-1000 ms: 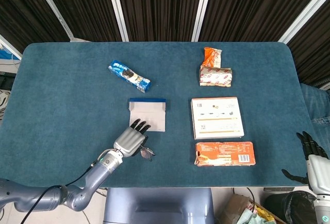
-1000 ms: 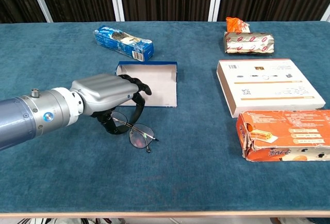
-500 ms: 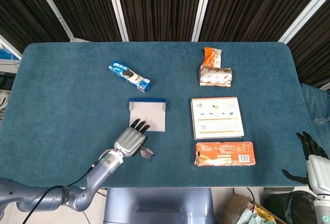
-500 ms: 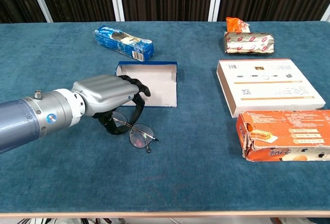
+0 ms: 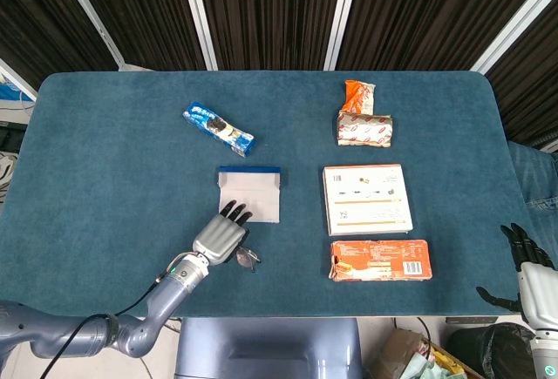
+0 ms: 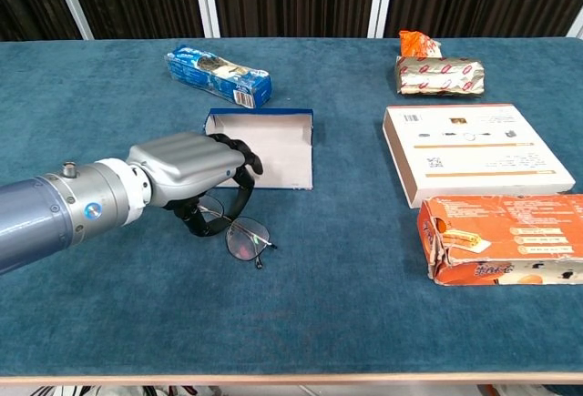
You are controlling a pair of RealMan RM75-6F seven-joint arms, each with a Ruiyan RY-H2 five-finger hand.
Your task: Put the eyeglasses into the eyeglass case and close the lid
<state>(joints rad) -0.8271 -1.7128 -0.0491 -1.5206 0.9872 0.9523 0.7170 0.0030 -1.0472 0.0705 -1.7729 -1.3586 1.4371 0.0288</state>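
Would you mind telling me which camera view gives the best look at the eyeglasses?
The chest view: the eyeglasses lie close to the camera, one round lens and part of the frame clear beside the left hand, which covers the rest. In the head view they are only a small dark shape beside that hand.

Print on white box (image 6: 474, 150) and snack packs too small; nothing legible.

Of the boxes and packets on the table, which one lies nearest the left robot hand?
The open white box with blue edges, just beyond the left robot hand; the other packages lie farther off.
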